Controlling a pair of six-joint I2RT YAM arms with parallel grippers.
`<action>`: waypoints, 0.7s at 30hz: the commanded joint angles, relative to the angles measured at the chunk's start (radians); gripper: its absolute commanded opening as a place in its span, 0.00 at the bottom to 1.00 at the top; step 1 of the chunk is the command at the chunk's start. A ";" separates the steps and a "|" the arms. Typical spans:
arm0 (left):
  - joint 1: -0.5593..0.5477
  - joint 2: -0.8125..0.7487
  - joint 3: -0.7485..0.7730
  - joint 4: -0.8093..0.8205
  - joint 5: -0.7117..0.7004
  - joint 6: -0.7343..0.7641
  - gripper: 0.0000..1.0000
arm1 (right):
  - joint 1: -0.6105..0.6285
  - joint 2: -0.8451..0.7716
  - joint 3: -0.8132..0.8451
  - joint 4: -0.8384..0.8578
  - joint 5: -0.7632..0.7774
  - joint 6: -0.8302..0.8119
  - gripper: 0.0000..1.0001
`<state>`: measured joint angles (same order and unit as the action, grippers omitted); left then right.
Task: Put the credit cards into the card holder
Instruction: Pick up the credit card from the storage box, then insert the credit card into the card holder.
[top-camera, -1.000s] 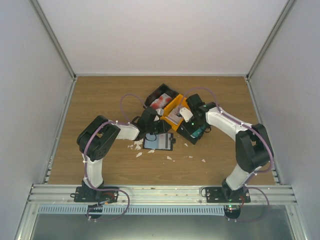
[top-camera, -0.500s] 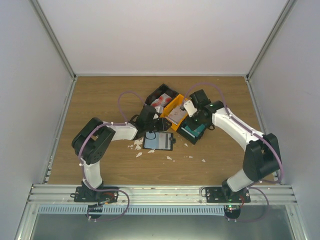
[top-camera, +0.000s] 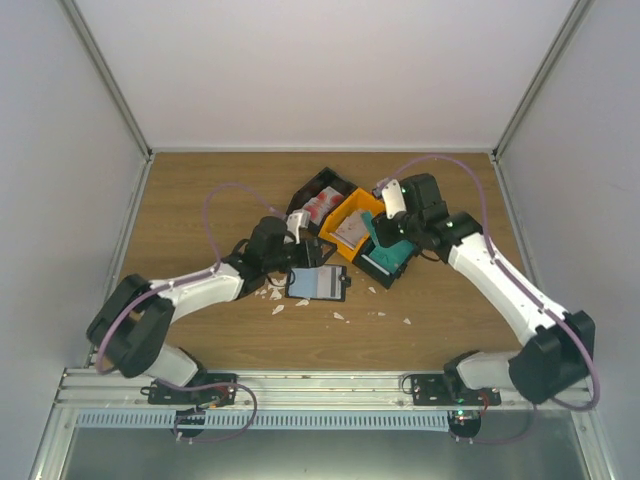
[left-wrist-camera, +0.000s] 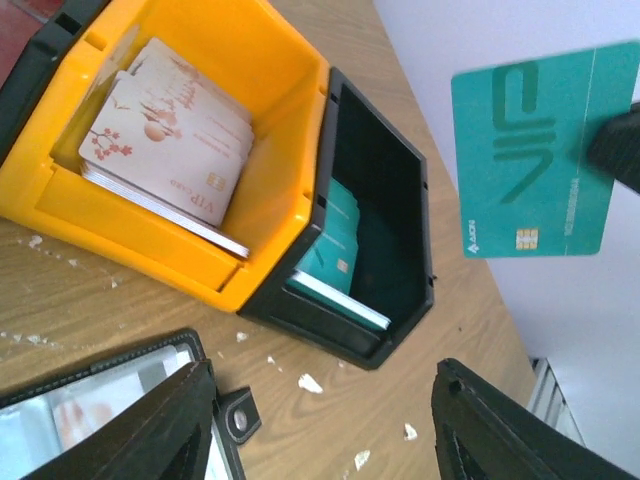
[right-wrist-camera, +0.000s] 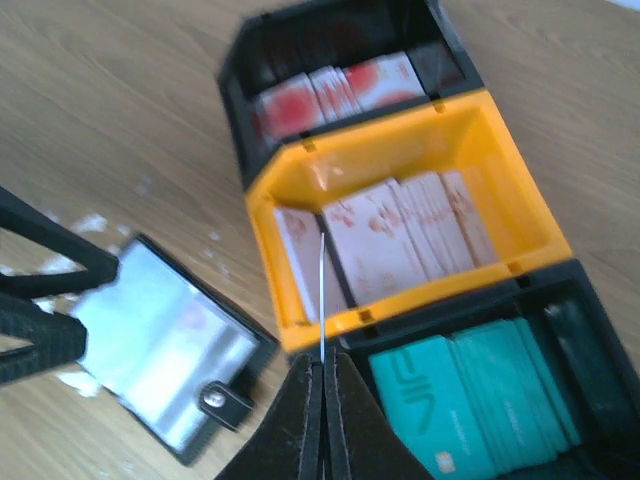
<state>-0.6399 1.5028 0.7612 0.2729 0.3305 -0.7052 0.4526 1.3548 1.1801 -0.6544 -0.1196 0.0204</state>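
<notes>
1. Teal thin plastic credit card (top-camera: 377, 234) pinched by right gripper (top-camera: 383, 222) beside orange open-topped plastic bin (top-camera: 352, 200); flat black folding card holder (top-camera: 318, 283) open on wood-grain table (top-camera: 200, 200).
2. Left gripper (left-wrist-camera: 325, 430) fingers spread wide, empty, near holder's corner.
3. Card seen edge-on, clamped between pressed-together right fingers (right-wrist-camera: 290, 430).

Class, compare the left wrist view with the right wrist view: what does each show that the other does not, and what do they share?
Only the left wrist: the printed face of the teal card. Only the right wrist: a clear look at the red-and-white cards, and that teal card edge-on in the right gripper. Both: the orange bin of pale cards, the teal stack, the open card holder.
</notes>
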 joint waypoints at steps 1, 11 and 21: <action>0.001 -0.107 -0.054 0.040 0.040 0.018 0.63 | 0.008 -0.110 -0.111 0.208 -0.165 0.200 0.00; 0.058 -0.239 -0.174 -0.124 -0.050 0.003 0.59 | 0.077 -0.188 -0.490 0.721 -0.315 0.725 0.01; 0.131 -0.234 -0.299 -0.168 -0.019 0.034 0.41 | 0.209 -0.024 -0.651 0.992 -0.188 1.001 0.01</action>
<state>-0.5285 1.2682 0.4919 0.0879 0.3061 -0.7021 0.6205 1.2625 0.5545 0.1738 -0.3740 0.8852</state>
